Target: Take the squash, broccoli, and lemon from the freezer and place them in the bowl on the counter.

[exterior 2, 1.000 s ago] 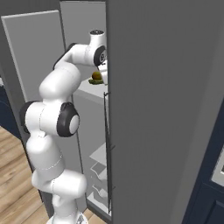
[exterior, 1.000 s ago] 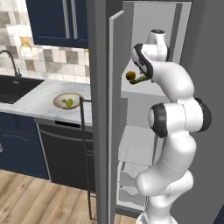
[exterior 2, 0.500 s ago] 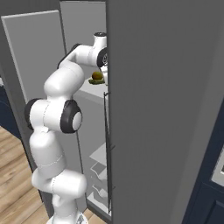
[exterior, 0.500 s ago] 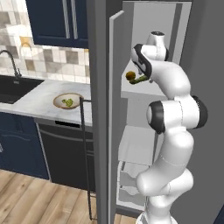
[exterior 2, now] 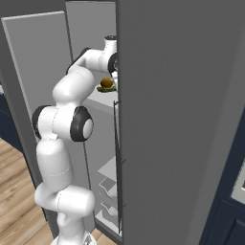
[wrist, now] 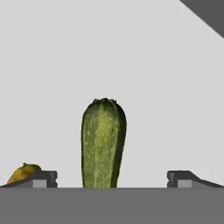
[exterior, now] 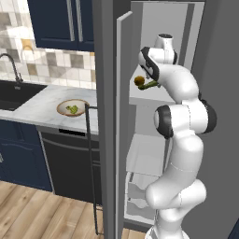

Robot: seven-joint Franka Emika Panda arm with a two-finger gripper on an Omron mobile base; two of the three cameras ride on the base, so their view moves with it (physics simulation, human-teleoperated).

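A green bit, probably the broccoli (exterior: 72, 109), lies in the tan-rimmed bowl (exterior: 62, 111); the wide-open gripper (wrist: 112, 177) straddles the slim dark-green squash (wrist: 103, 143), the yellow lemon (wrist: 22, 172) beside it.

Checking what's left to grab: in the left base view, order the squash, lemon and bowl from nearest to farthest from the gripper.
1. squash, on the freezer shelf under the hand.
2. lemon, just left of it; nearly tied.
3. bowl, far left on the counter.

Wood plank floor (exterior: 28, 205), navy upper cabinets (exterior: 60, 23), a patterned tile backsplash (exterior: 42, 63), a dark sink (exterior: 16, 93) with faucet (exterior: 11, 65), and a black dishwasher (exterior: 70, 163).
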